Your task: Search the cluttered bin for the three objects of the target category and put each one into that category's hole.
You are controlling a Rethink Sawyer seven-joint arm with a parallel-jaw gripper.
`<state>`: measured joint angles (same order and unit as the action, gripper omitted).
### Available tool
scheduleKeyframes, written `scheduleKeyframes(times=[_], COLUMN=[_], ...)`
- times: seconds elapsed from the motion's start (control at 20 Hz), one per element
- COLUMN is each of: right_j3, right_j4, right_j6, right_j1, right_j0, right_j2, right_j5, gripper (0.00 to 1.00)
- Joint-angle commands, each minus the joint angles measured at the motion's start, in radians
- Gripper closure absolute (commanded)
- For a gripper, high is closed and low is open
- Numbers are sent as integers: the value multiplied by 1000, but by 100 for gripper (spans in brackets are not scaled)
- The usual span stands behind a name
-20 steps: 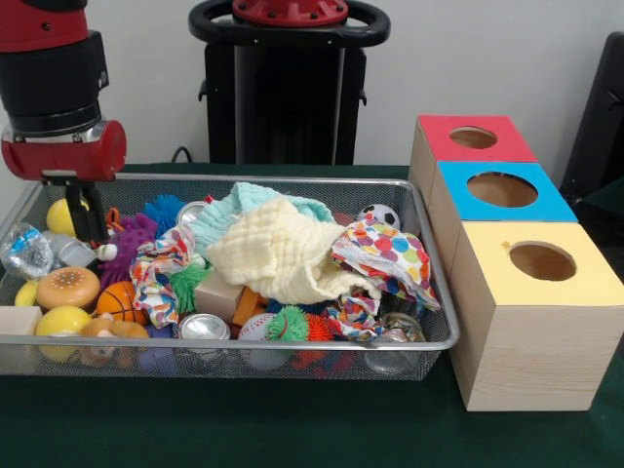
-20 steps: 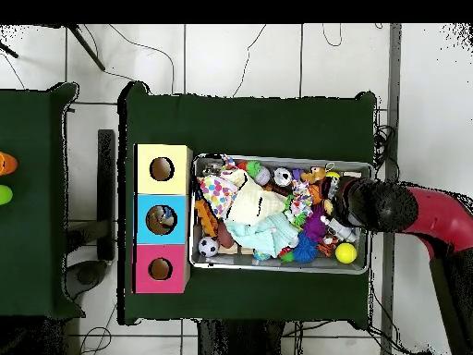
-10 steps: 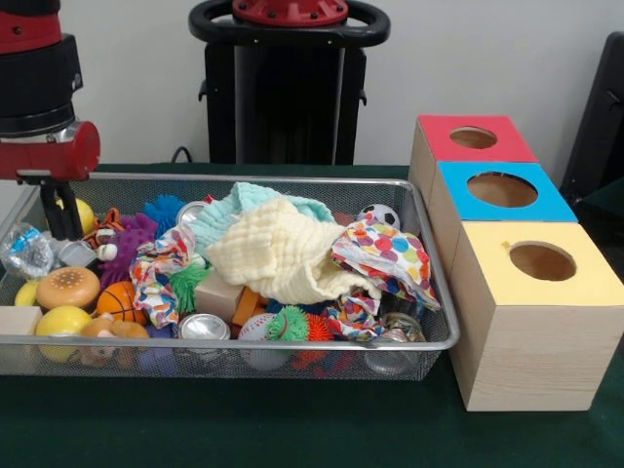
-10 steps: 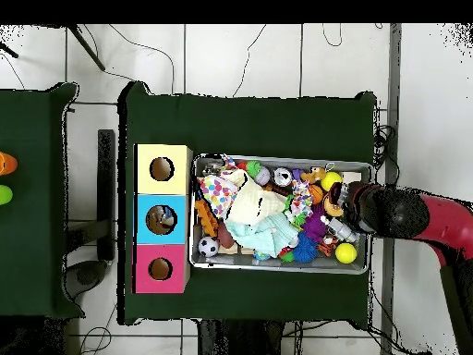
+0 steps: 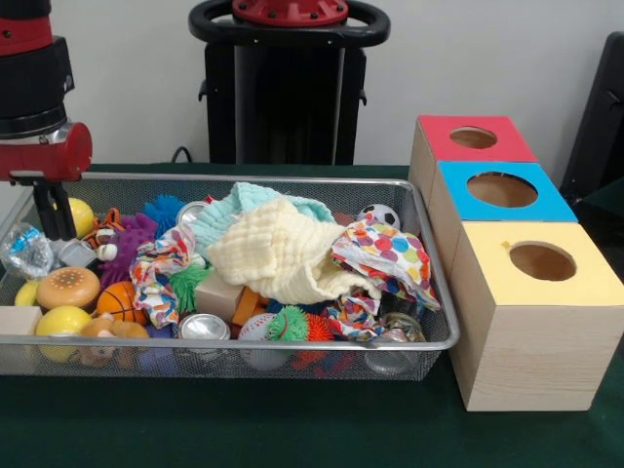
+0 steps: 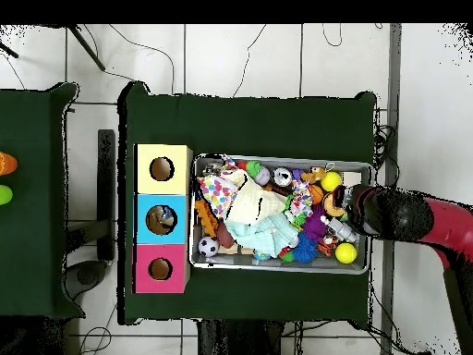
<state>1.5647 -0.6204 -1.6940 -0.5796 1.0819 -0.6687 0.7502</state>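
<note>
The wire bin (image 5: 429,292) sits on the green bench (image 5: 244,429) just beside a row of three wooden boxes, so whatever comes out of the clutter has only a short way to travel: the red box (image 5: 473,136) farthest back, the blue box (image 5: 502,190) in the middle and the yellow box (image 5: 541,263) nearest, each with a round hole in its top. The gripper (image 5: 54,210) hangs over the end of the bin farthest from the boxes, its dark fingers reaching down beside a yellow ball (image 5: 80,216) and a crumpled clear wrapper (image 5: 27,252); whether they are spread or pressed together cannot be told, and nothing is seen hanging from them. Which category is wanted is not shown, so the three things cannot be singled out. Balls look the likeliest set: the yellow one, an orange basketball (image 5: 119,300) and a small soccer ball (image 5: 380,216) lie exposed. A cream cloth (image 5: 283,253) and a spotted cloth (image 5: 390,255) heap over the middle, probably hiding more.
</note>
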Motion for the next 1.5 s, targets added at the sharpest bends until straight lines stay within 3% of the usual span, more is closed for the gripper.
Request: scheduleKeyframes(times=[0.05, 0.5, 0.8, 1.5], right_j3=[2, 23, -6, -18], right_j4=[-60, -60, -55, -107], right_j6=[318, 331, 367, 367], right_j1=[23, -34, -17, 30], right_j0=[7, 21, 33, 32], right_j2=[-52, -58, -68, -62], right_j5=[48, 61, 92, 39], gripper=[100, 100, 100, 100])
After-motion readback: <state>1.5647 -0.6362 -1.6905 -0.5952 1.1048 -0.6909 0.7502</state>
